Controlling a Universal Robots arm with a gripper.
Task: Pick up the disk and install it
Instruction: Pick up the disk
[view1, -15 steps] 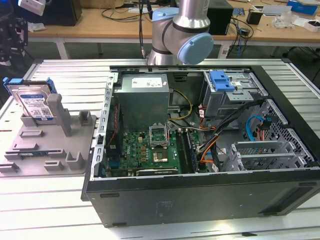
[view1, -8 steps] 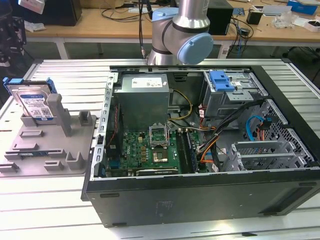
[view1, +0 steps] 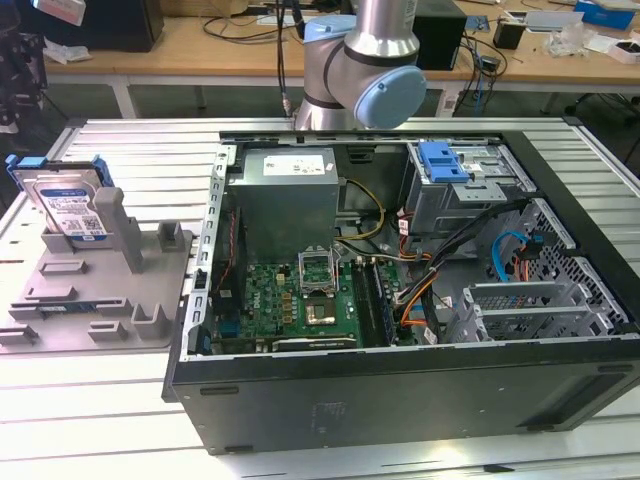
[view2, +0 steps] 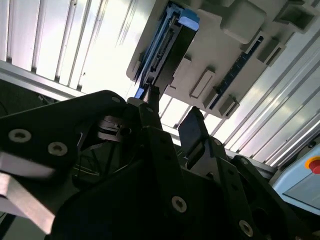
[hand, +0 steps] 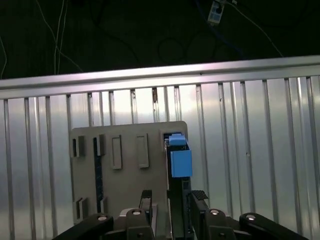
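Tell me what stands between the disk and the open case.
In the exterior view, an upright post and low blocks of the grey fixture stand between the disk and the case.

Exterior view: high, oblique, over computer case (view1: 400, 400). Both wrist views: behind pincer (hand: 172, 196) (view2: 171, 104), sharing grey fixture (hand: 120, 165) (view2: 235, 45).

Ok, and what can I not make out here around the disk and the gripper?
The disk, exterior view: a post of the grey fixture hides its lower corner.
The disk, both wrist views: seen edge-on, so its label face is hidden.
The gripper, first wrist view: open, it overlaps the disk's near end, so the gap between them cannot be judged.
The arm, exterior view: cut off by the top edge.
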